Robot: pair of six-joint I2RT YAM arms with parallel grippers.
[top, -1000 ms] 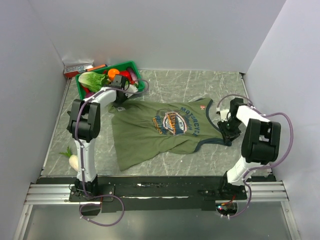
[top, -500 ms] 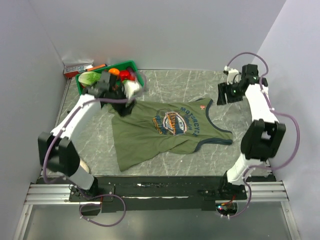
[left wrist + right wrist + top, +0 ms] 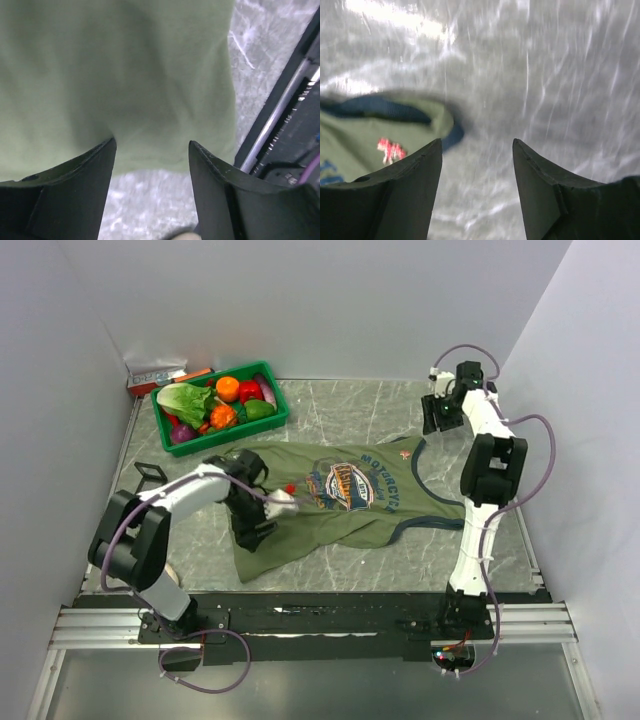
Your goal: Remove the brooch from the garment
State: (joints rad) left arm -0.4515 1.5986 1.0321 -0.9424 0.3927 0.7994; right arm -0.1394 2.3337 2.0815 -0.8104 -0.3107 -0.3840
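Note:
The garment [image 3: 330,502], an olive-green tank top with navy trim and an oval printed graphic, lies flat on the marble table. The brooch [image 3: 405,455], a tiny pinkish-red pin, sits near the shirt's upper right strap. My left gripper [image 3: 248,533] is open over the shirt's lower left part. In the left wrist view it [image 3: 151,150] hangs over the hem of the green cloth [image 3: 120,80]. My right gripper [image 3: 432,416] is open above bare table beyond the strap. In the right wrist view it [image 3: 477,150] has the brooch [image 3: 390,149] to the left of its left finger.
A green basket [image 3: 284,416] of vegetables stands at the back left, with a small box [image 3: 157,375] behind it. A black square frame [image 3: 150,472] lies left of the shirt. The black rail [image 3: 280,115] runs along the near edge.
My left arm has swung from the basket down onto the shirt's lower left part. My right arm has moved from beside the shirt's right edge to the back right.

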